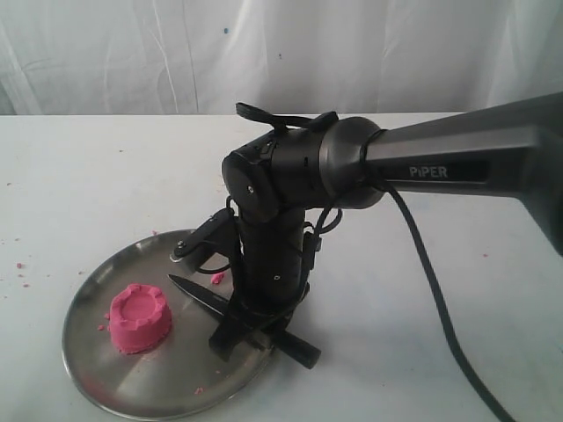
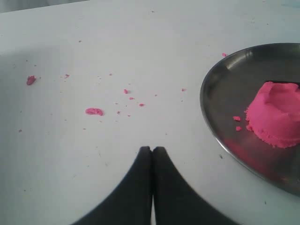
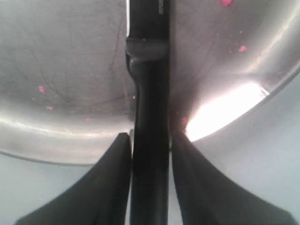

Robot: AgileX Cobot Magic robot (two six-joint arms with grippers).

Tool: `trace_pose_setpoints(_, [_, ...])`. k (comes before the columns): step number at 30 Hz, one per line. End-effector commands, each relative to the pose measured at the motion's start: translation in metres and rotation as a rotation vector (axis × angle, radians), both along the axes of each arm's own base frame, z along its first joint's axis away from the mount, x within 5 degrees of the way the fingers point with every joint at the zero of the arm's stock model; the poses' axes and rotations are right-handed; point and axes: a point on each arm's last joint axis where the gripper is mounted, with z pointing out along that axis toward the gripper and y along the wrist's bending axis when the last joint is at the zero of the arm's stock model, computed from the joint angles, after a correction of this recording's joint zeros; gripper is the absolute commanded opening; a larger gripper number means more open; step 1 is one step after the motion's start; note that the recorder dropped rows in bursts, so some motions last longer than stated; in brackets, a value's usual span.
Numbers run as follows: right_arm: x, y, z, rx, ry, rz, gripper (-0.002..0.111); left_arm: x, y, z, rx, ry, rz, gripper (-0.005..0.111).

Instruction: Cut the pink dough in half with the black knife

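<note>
1. Nearest us, the steel plate [image 1: 114, 380] sits on the near left of the white table [image 1: 70, 176], with a few pink specks scattered on it.
2. The black knife [image 1: 201, 296] lies low across the plate's right rim. Its tip points left toward the plate's middle, and its handle end pokes out over the table on the near right.
3. The right gripper [image 3: 151, 138] is down on that handle, and its fingers [image 3: 117, 154] flank it on both sides. I can't tell whether they're actually pinching it or just bracketing it.
4. Just left of the knife tip and clear of it, the pink dough [image 1: 139, 318] stands on the left part of the plate. It's whole and uncut, scalloped rim up.
5. The left gripper [image 2: 152, 149] is clenched, tips pressed together with nothing between them. It hangs over bare table dotted with pink crumbs [image 2: 93, 111], and the plate's rim is close by.
6. Farther back, the right arm [image 1: 457, 158] reaches in from the right, with a black cable [image 1: 431, 281] trailing beneath it.
7. Farthest off, a white curtain [image 1: 132, 53] closes the scene.
</note>
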Motion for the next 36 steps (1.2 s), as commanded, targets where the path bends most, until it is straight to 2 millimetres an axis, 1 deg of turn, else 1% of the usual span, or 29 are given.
trace_pose_setpoints(1, [-0.002, -0.003, -0.002, -0.018, 0.024, -0.001, 0.037, 0.0, 0.0, -0.001, -0.006, -0.006, 0.002, 0.0])
trace_pose_setpoints(4, [-0.002, -0.002, -0.002, -0.017, 0.023, -0.002, 0.041, 0.0, 0.0, -0.001, -0.006, -0.006, 0.002, 0.0])
trace_pose_setpoints(9, [0.001, 0.0, 0.0, 0.003, -0.003, 0.001, 0.042, 0.0, 0.0, -0.001, -0.006, -0.006, 0.002, 0.0])
trace_pose_setpoints(11, [0.002, 0.001, 0.006, 0.007, -0.008, 0.002, 0.042, 0.0, 0.0, -0.001, -0.006, -0.006, 0.002, 0.0])
trace_pose_setpoints(14, [0.003, 0.0, 0.024, 0.019, -0.047, 0.012, 0.042, 0.0, 0.0, -0.001, -0.006, -0.006, 0.002, 0.0])
trace_pose_setpoints(18, [0.002, -0.003, 0.054, 0.06, -0.106, 0.016, 0.042, 0.0, 0.0, -0.001, -0.006, -0.006, 0.002, 0.0])
trace_pose_setpoints(21, [-0.002, -0.01, 0.076, 0.069, -0.151, 0.026, 0.042, 0.0, 0.0, -0.001, -0.006, -0.006, 0.002, 0.0])
trace_pose_setpoints(24, [0.002, -0.029, 0.099, 0.009, -0.242, 0.013, 0.041, 0.0, 0.0, -0.001, -0.006, -0.006, 0.002, 0.0])
trace_pose_setpoints(26, [0.017, -0.048, 0.11, -0.047, -0.359, -0.083, 0.041, 0.0, 0.0, -0.001, -0.006, -0.006, 0.002, 0.0])
trace_pose_setpoints(29, [0.041, -0.079, 0.116, -0.12, -0.474, -0.294, 0.04, 0.0, 0.0, -0.001, -0.006, -0.006, 0.002, 0.0])
trace_pose_setpoints(32, [0.058, -0.107, 0.108, -0.144, -0.443, -0.403, 0.032, 0.0, 0.0, -0.001, -0.006, -0.006, 0.002, 0.0])
trace_pose_setpoints(36, [0.07, -0.137, 0.085, -0.124, -0.39, -0.483, 0.018, 0.0, 0.0, -0.001, -0.006, -0.006, 0.002, 0.0])
